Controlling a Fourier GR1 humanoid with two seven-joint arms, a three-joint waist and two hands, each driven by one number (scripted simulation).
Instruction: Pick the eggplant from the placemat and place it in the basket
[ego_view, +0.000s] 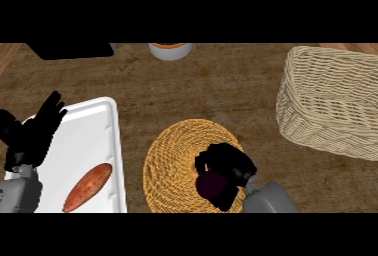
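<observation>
A dark purple eggplant (213, 188) lies on the round woven yellow placemat (173, 155) at the lower middle. My right hand (227, 162) sits over its upper end with fingers curled round it, hiding much of it. The pale wicker basket (332, 100) stands at the right, apart from the placemat. My left hand (33, 132) rests open at the left edge, fingers up, over the white tray.
A white tray (96, 130) at the left holds an orange sweet potato (87, 187). A white cup with an orange top (170, 50) stands at the back middle, and a black object (70, 50) at the back left. Brown counter lies between placemat and basket.
</observation>
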